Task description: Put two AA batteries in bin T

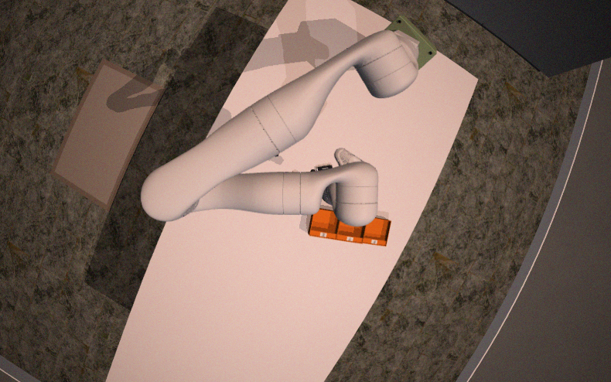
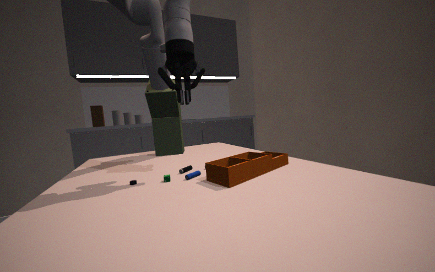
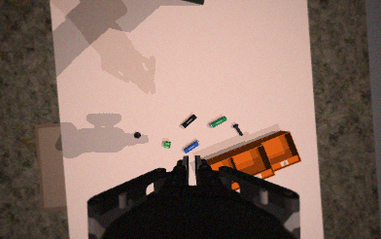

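My gripper [image 2: 183, 99] hangs high above the table, fingers shut with nothing between them; it also shows at the bottom of the wrist view [image 3: 190, 170]. Below lie three batteries: a black one [image 3: 189, 120], a green one [image 3: 218, 121] and a blue one [image 3: 191, 147]. The black battery [image 2: 185, 169] and the blue battery [image 2: 192, 175] lie just left of the orange three-compartment bin [image 2: 246, 166]. The bin [image 3: 253, 157] [image 1: 348, 238] carries small labels on its front wall; I cannot read them. The arm hides the green and blue batteries in the overhead view.
A small green cube [image 2: 166, 178], a small black round part [image 2: 132, 182] and a black screw [image 3: 237, 129] lie near the batteries. The arm's green base block [image 2: 166, 123] stands at the table's far edge.
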Motion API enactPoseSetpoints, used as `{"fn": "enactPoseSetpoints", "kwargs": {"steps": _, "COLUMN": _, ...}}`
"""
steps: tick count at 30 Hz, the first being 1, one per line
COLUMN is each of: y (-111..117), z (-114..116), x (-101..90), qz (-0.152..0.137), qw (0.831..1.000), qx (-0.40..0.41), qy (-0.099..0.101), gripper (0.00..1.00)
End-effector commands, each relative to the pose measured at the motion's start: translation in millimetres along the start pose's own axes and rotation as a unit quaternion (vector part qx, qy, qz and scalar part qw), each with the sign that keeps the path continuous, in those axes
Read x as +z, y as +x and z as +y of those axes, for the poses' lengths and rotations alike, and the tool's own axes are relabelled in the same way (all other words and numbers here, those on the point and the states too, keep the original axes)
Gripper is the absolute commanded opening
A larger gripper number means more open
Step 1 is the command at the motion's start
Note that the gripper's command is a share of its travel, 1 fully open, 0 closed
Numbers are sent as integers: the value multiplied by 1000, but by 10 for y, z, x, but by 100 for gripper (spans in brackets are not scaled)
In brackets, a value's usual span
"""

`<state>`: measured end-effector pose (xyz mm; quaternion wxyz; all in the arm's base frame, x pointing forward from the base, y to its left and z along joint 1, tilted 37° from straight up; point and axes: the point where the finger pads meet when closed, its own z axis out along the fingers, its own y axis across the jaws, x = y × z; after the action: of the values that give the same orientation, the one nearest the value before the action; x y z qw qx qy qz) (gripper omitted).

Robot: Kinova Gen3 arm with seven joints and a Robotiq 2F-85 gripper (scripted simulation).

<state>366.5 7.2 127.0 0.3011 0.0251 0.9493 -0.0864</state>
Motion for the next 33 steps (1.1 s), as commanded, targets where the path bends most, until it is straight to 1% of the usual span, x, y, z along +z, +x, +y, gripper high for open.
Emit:
{"fn": "enactPoseSetpoints", "kwargs": {"steps": 1, "y": -3, "z": 0, "x": -3, "qz": -1, "qw": 1000, "qx": 0, "qy": 0, "gripper": 9}}
{"fn": "enactPoseSetpoints", "kwargs": {"steps": 4, "y": -3, "z": 0, "x": -3, "qz": -1, "qw": 1000, "qx": 0, "qy": 0, "gripper": 9}}
{"fn": "enactPoseSetpoints", "kwargs": {"steps": 7, "y": 0, "z": 44, "x": 177, "qz": -2, "qw": 999, "qx": 50, "qy": -2, "gripper": 9}}
{"fn": "enactPoseSetpoints", "kwargs": {"steps": 9, "y": -85, "z": 118, "x": 299, "qz": -2, "qw": 995, "qx": 100, "qy": -2, "gripper": 9}}
{"fn": "enactPoseSetpoints", "kwargs": {"steps": 13, "y": -252, "z": 268, "x": 546, "qz": -2, "qw": 980, "qx": 199, "qy": -2, "gripper": 9}}
{"fn": "enactPoseSetpoints", "kwargs": {"steps": 15, "y": -336, "z": 342, "x": 669, "qz": -1, "qw": 969, "qx": 248, "qy": -2, "gripper": 9}}
{"fn": "enactPoseSetpoints", "kwargs": {"steps": 18, "y": -462, "z": 454, "x": 854, "qz": -1, "qw": 948, "qx": 320, "qy": -2, "gripper": 9}}
{"fn": "enactPoseSetpoints", "kwargs": {"steps": 20, "y": -462, "z": 454, "x": 854, "qz": -1, "qw": 948, "qx": 320, "qy": -2, "gripper": 9}}
{"fn": "enactPoseSetpoints", "kwargs": {"steps": 23, "y": -588, "z": 566, "x": 1038, "qz": -1, "qw": 921, "qx": 390, "qy": -3, "gripper": 9}}
{"fn": "enactPoseSetpoints", "kwargs": {"steps": 26, "y": -714, "z": 678, "x": 1223, "qz": -1, "qw": 889, "qx": 458, "qy": -3, "gripper": 9}}
{"fn": "enactPoseSetpoints", "kwargs": {"steps": 29, "y": -719, "z": 682, "x": 1231, "qz": -1, "qw": 852, "qx": 523, "qy": -3, "gripper": 9}}
{"fn": "enactPoseSetpoints", "kwargs": {"steps": 33, "y": -719, "z": 682, "x": 1231, "qz": 0, "qw": 796, "qx": 605, "qy": -3, "gripper": 9}}
